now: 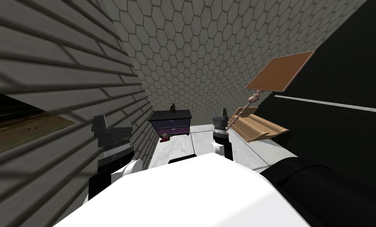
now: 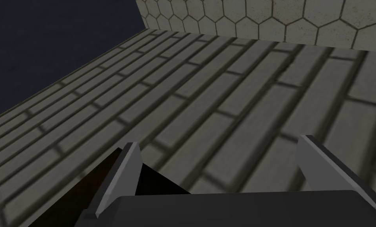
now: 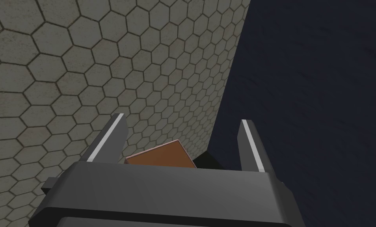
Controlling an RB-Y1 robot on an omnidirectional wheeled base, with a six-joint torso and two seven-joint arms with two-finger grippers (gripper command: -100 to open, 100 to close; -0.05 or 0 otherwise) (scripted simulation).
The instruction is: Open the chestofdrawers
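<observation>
The chest of drawers (image 1: 170, 122) is far away from the robot. It stands against the wall with six-sided tiles (image 1: 222, 47), near the corner where the brick wall (image 1: 65, 71) meets it. It has a dark top and two purple drawer fronts, and both look shut. A small brown thing (image 1: 172, 106) sits on its top. A small red thing (image 1: 165, 138) lies on the floor (image 1: 207, 136) just beside its foot.

The robot holds both arms up in front. The left arm (image 1: 110, 146) is close to the brick wall, and its jaws are wide with nothing between them. The right arm (image 1: 222, 132) is on the other side, and its jaws are wide and empty too. Near the right arm, a brown board on a thin post (image 1: 280, 73) leans over a tan wooden piece (image 1: 258, 126).

The step now looks like getting closer, since no arm can reach a drawer from here. The robot should roll straight down the pale floor and keep to the middle. That way the left arm does not scrape the bricks and the right arm does not knock the leaning post. It should stop short of the red thing so it does not run over it. The handles are too small to make out from here, so it should look again when it is near. The jaws can stay wide until a handle sits between them. Then a slow, straight pull is best, so the brown thing on top does not fall
</observation>
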